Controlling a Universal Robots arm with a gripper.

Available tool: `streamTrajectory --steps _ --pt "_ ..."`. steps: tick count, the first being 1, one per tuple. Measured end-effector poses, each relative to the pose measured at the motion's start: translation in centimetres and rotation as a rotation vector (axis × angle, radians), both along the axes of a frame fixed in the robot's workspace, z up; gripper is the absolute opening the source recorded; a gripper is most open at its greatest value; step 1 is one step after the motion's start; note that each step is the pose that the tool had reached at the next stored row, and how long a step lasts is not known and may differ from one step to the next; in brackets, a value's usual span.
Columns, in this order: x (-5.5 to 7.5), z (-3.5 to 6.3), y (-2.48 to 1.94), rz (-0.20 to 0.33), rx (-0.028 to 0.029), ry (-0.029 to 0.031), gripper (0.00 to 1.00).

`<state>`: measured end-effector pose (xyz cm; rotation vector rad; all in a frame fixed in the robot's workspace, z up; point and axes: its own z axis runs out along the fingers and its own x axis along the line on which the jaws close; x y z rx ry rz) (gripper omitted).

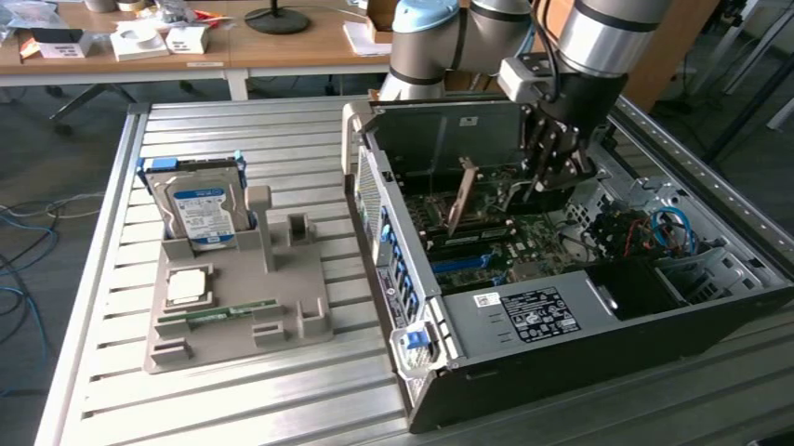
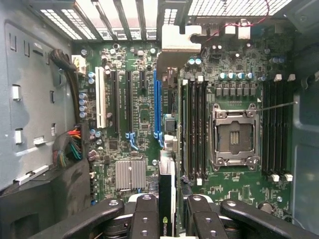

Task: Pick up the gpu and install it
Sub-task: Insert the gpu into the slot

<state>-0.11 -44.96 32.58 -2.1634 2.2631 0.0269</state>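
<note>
The gpu is a thin dark card seen edge-on between my two black fingers, with a small logo on its near end. Its pale metal bracket points toward the case's rear vents. The card runs just beside the long blue slot on the green motherboard; I cannot tell whether it is seated. In the exterior view my gripper hangs inside the open computer case, and the gpu stands on edge over the board. In the wrist view my gripper is shut on the card.
Memory slots and an open CPU socket lie beside the card. A cable bundle hugs the case wall. On the exterior view's left, a grey holder carries a hard drive, a chip and a green memory stick.
</note>
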Motion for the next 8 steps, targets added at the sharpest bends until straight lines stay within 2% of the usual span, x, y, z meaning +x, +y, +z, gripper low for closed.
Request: streamTrajectory --steps 8 --pt "-0.02 -1.13 0.0 0.0 0.0 0.0 0.27"
